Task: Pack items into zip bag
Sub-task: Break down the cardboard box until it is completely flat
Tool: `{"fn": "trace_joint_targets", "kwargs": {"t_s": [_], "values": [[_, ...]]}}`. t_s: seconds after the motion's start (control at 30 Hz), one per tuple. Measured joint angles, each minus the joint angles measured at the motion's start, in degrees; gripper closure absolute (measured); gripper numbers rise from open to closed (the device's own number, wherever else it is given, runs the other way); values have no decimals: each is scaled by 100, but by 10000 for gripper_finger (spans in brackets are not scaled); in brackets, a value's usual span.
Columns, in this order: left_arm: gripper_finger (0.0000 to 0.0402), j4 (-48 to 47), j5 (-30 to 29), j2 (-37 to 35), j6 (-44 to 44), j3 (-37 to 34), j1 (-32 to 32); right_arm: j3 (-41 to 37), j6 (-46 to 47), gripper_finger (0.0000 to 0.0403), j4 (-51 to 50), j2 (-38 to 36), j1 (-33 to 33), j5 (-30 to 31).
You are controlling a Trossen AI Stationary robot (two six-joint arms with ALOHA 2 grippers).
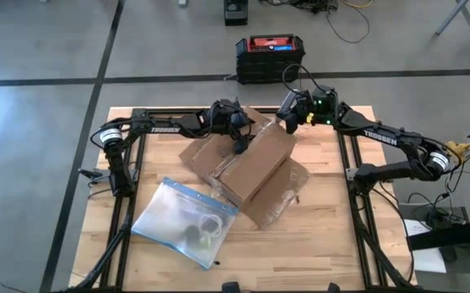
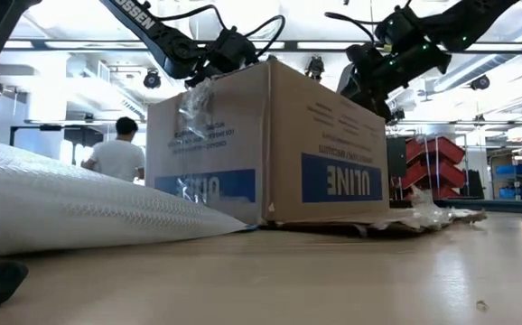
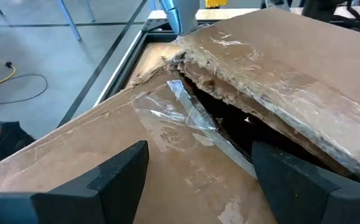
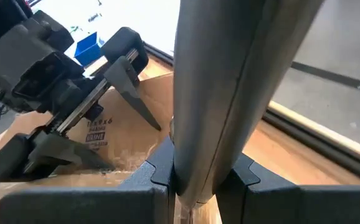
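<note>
Both arms are up on the ULINE cardboard box (image 1: 247,163) at the far-middle of the table (image 1: 324,244), not at the bag. Left hand (image 1: 237,134) hangs over the box's top seam with fingers (image 3: 105,180) spread wide, released, nothing in it; the left wrist view looks down into a dark gap between the flaps with loose clear tape (image 3: 192,115) across it. Right hand (image 1: 288,122) is at the far right corner of the box top, clenched nearly shut on a pale tube-like piece (image 4: 230,93); can't tell what that piece is. The zip bag (image 1: 186,220) lies flat on the near-left of the table, well apart from both hands, blue zip strip along one edge, with a few items (image 1: 198,232) showing through it: dark roundish, pale whitish. Judgement: step in hand is getting into the box for more items. To do it well, the left should go down straight into the gap, clear of the tape so it doesn't snag, and the right should hold the flap steady so the box doesn't slide. Risk is the box tipping or the flap springing back on the fingers.
</note>
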Motion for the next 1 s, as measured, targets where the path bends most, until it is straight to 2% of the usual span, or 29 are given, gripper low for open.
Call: {"fn": "trace_joint_targets", "kwargs": {"t_s": [0.2,0.47,0.57,0.67,0.8,0.87,1.0], "values": [[129,-114,-356,-2,18,-4,68,-6,129,351,-623,-409,31,50],[129,-119,-283,-127,6,-14,114,-13,-254,351,-1365,-1216,46,684],[129,-230,-99,-362,-20,-43,88,-9,-468,351,-1869,-1401,44,1149],[129,-320,508,-673,-27,-53,23,-9,-542,351,-2530,-1408,44,1555],[129,-671,1316,-990,83,-33,-79,-13,-457,351,-3433,-1142,41,1690],[129,-1253,1344,-1063,453,-33,-173,-25,-378,351,-3970,-965,43,1746],[129,-2101,970,-1132,765,-35,-407,-36,-143,351,-4842,-558,40,1795]]}}
